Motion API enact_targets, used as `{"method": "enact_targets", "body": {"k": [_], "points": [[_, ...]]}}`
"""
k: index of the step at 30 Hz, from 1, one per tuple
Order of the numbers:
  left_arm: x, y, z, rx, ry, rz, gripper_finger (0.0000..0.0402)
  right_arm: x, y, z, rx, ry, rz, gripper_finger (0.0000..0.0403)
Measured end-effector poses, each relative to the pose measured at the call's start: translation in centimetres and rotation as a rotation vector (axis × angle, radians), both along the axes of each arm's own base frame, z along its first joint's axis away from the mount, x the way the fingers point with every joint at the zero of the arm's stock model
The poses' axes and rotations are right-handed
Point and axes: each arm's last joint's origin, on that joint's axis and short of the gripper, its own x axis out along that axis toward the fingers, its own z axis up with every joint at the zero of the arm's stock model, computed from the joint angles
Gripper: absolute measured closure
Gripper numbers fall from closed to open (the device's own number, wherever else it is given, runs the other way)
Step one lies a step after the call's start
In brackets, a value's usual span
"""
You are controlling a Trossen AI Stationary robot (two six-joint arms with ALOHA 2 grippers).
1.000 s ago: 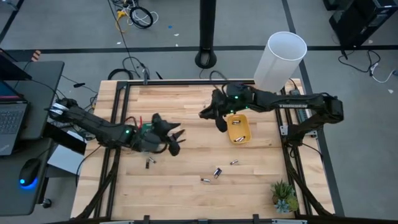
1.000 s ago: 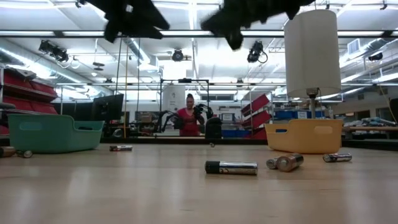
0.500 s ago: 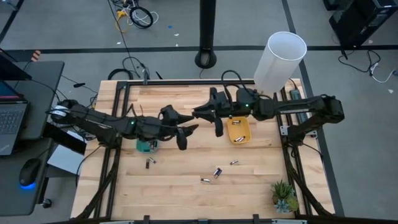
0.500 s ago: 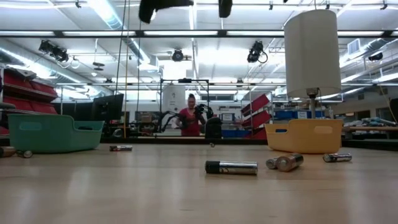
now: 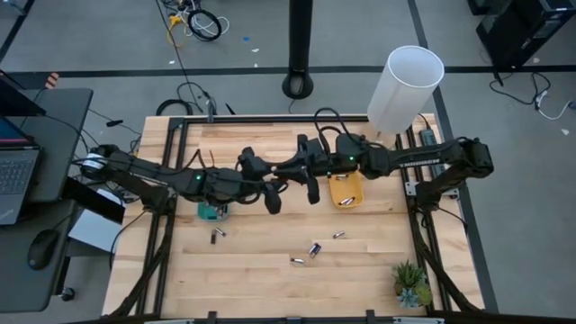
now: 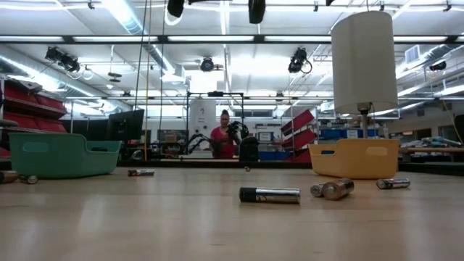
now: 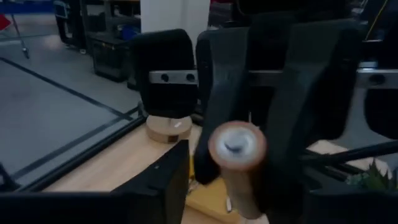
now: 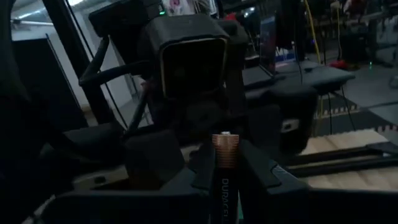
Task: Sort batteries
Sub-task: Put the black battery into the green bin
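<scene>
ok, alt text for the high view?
Overhead: the two grippers, left gripper and right gripper, meet mid-table beside the yellow tray. Four loose batteries lie on the wooden table.

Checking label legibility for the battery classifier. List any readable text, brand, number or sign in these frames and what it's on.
"DURACEL", running along the body of the battery held upright in the right gripper; the rest of the word is cut off.
Loose batteries on the table: any print too small to read.
Green tray and yellow tray: no text visible.
Signs in the room behind: too blurred to read.
</scene>
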Motion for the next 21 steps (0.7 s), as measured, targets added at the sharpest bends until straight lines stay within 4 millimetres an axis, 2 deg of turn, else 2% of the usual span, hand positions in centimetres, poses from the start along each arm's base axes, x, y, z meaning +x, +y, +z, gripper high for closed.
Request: {"method": "enact_targets", "body": {"k": [3,6,12,16,21], "points": [[0.0,0.0,0.2,0.012,-0.009,0.001,0.0274,-0.7,-0.2,0.4,-0.002,0.029,-0.007,0.0359],[0.0,0.0,0.2,0.026,-0.003,0.004,0.0351,-1.3,-0.4,0.7,-0.023,0.047,-0.011,0.0358],[-0.3,0.2,0.2,0.025,0.012,0.044,0.0346,-1.7,-0.7,1.0,-0.048,0.054,-0.061,0.0334],[-2.6,0.9,0.7,-0.050,0.062,0.139,0.0346,-2.9,-1.3,1.5,-0.048,0.104,-0.083,0.0304],[-6.7,1.5,-1.5,-0.190,0.344,0.210,0.0346,-4.6,-2.8,1.5,-0.073,0.223,-0.230,0.0290]]}}
